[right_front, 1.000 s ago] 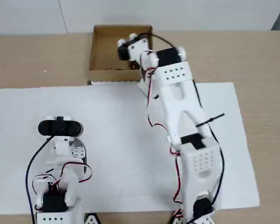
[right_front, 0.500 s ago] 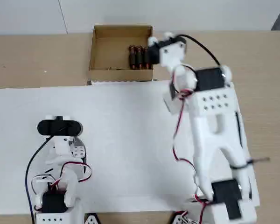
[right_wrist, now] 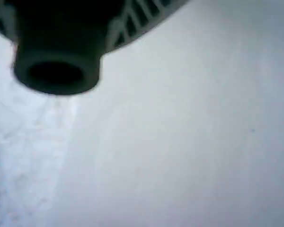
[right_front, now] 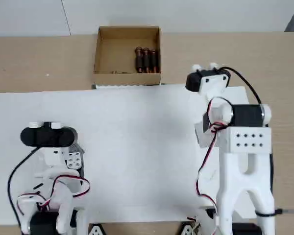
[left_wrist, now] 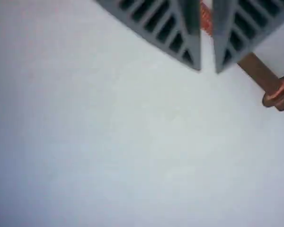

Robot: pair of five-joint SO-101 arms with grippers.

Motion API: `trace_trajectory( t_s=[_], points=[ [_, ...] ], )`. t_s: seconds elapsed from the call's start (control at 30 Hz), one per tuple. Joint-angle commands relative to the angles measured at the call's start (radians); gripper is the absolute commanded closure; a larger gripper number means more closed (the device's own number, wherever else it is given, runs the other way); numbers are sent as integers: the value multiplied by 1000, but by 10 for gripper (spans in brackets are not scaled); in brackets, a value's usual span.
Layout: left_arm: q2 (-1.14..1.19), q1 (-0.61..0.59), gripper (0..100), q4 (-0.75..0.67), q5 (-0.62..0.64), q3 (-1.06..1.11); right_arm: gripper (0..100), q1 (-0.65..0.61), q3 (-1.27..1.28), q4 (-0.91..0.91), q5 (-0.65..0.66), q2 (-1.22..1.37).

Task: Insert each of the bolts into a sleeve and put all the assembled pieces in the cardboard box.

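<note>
My left hand (left_wrist: pixel 207 65) hangs low over the white paper sheet (right_front: pixel 137 147) at its near left part. Its ribbed grey fingers (left_wrist: pixel 173 28) are drawn almost together, with only a narrow slit between them. A copper-coloured bolt (left_wrist: pixel 266 82) lies slantwise just past the tips, its flanged head pointing away from the hand and its orange threaded end showing in the slit. I cannot tell whether the fingers pinch the bolt or merely stand over it. My right hand (right_front: pixel 206 81) is over the far right edge of the sheet, near the cardboard box (right_front: pixel 115 54) but apart from it, and I cannot tell whether this hand is open or closed. The box stands on the wooden counter (right_front: pixel 39 58) just beyond the sheet. Three assembled pieces (right_front: pixel 146 58) lie side by side against its right wall.
</note>
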Motion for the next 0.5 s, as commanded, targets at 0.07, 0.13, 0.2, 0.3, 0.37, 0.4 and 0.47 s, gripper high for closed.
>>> trace_trajectory(
  t_s=[0.07,0.13,0.2,0.3,0.37,0.4,0.47],
  points=[
    [350,2,994,37,92,-344,995,51,43,-13,-14,-85],
    [499,3,994,60,123,-470,995,67,60,-13,-14,-94],
    [640,-3,994,94,150,-588,995,87,72,-13,-14,-101],
    [833,-5,993,153,213,-740,995,122,84,-13,-14,-108],
    [950,-5,993,195,265,-832,995,148,87,-15,-14,-110],
    [1005,-5,994,215,288,-874,995,160,87,-15,-14,-110],
    [1112,-5,994,262,328,-951,995,180,87,-15,-12,-110]
  ],
)
